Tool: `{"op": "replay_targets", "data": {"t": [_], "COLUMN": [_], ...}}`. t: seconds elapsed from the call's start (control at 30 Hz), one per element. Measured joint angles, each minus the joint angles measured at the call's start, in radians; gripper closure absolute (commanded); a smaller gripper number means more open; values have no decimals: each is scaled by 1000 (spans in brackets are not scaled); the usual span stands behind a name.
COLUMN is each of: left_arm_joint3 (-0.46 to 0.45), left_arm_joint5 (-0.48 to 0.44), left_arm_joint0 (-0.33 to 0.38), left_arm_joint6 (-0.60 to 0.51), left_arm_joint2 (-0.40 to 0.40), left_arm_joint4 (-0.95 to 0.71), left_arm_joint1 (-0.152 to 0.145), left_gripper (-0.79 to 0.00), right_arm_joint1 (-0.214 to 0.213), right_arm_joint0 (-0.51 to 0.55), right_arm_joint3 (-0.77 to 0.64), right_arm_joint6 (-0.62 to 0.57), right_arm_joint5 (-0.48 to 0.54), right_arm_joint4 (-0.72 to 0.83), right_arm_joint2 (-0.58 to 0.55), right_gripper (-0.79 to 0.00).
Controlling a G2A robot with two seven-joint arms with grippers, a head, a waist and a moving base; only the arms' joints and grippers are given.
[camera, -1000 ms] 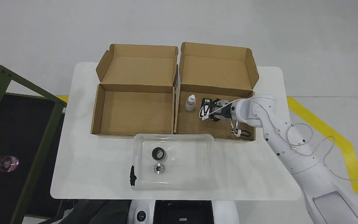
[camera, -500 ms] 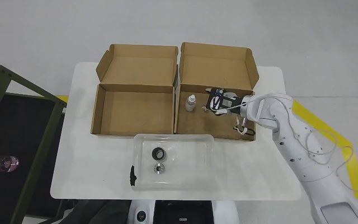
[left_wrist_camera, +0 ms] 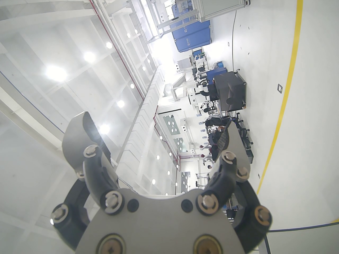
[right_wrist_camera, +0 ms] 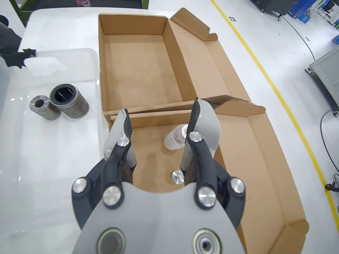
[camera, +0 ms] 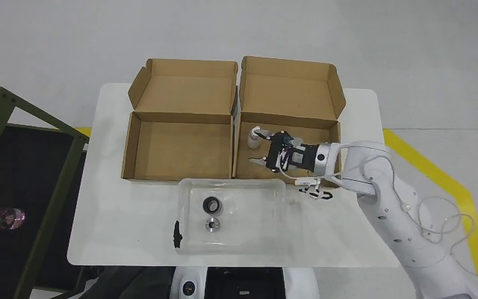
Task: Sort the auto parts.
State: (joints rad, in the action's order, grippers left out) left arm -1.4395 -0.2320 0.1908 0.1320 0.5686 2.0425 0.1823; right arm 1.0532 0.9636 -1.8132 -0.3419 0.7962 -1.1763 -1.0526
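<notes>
The right gripper (camera: 260, 148), jaws wide and empty, hangs over the right cardboard box (camera: 299, 112) beside a white bottle (camera: 255, 136). The step in hand looks like fetching the next part. The linear bearing (camera: 213, 203) stands in the clear tray (camera: 276, 224) at 7 o'clock, so the gripper must swing there and descend astride it.

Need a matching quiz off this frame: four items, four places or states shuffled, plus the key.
Items
1. white bottle
2. larger steel cylinder
3. right gripper
4. left gripper

Places or states
A. standing in the clear tray
B. jaws open, facing the hall ceiling
C. in the right cardboard box
D. jaws open, nothing held, over that box

Pairs: 1-C, 2-A, 3-D, 4-B
</notes>
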Motion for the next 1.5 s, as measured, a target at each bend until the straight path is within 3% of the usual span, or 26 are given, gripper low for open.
{"op": "replay_targets", "data": {"t": [0.97,1.5], "left_arm_joint3": [0,0], "left_arm_joint5": [0,0], "left_arm_joint0": [0,0], "left_arm_joint6": [0,0], "left_arm_joint2": [0,0], "left_arm_joint4": [0,0], "left_arm_joint1": [0,0], "left_gripper": [-785,-785], "right_arm_joint1": [66,93], "right_arm_joint0": [-28,-31], "right_arm_joint3": [-58,14], "right_arm_joint6": [-23,-15], "right_arm_joint5": [-11,-26], "right_arm_joint4": [-60,-164], "right_arm_joint2": [302,383], "right_gripper": [-391,-459]}}
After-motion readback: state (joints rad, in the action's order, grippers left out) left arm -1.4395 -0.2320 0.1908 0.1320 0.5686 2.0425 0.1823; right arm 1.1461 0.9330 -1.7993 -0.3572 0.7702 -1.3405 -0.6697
